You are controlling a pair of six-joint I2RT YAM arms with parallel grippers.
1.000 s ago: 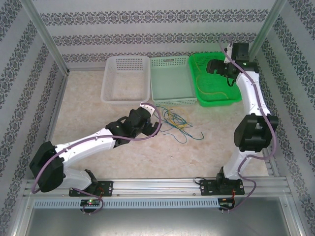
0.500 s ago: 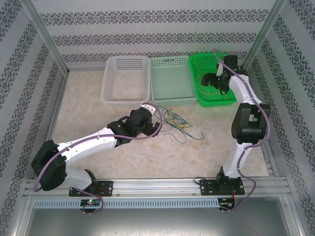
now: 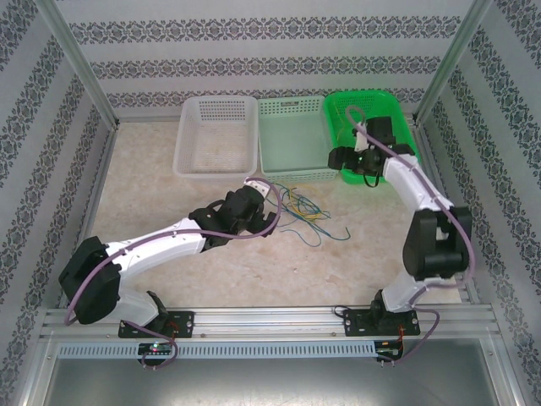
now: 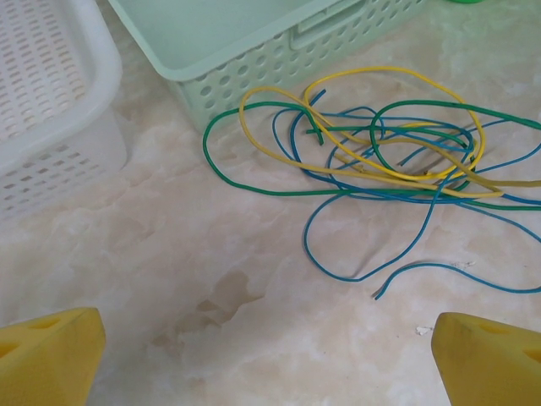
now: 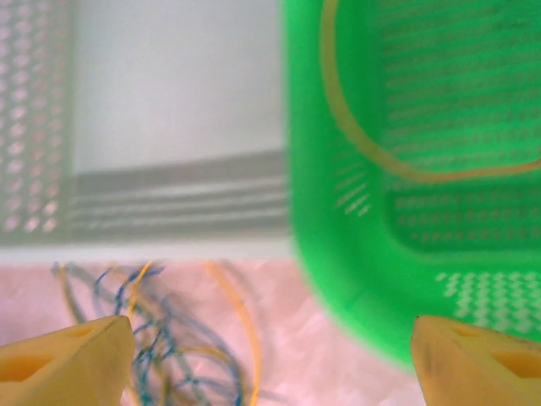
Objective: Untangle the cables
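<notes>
Left fingers (image 4: 51, 355) stand wide apart, low over the table (image 4: 211, 279), with nothing between them. The tangle of cables (image 4: 389, 161) lies just ahead of them, untouched. We count yellow, blue and dark green strands there, looped over one another. The heap rests on the marbled table right in front of the pale green basket (image 4: 279, 76), with the white basket (image 4: 59, 169) to that basket's left. From above, we see the same tangle just beside the left fingers, near the middle of the table.

Right fingers (image 5: 63, 359) also stand wide and hold nothing. They hang over the near left corner of the bright green basket (image 5: 338, 254), where it meets the pale green one. The tangle shows blurred on the table below them. One yellow cable (image 5: 385, 163) lies alone in the bright green basket, curving across its floor, well apart from the heap.

Against a second ago, we see that the right arm (image 3: 423, 203) has swung. Its wrist was then over the far right part of the bright green basket. It has since come forward and leftward to the near left corner, closer to the tangle. The left arm (image 3: 161, 247) has hardly shifted, and the tangle keeps the same shape and place.
</notes>
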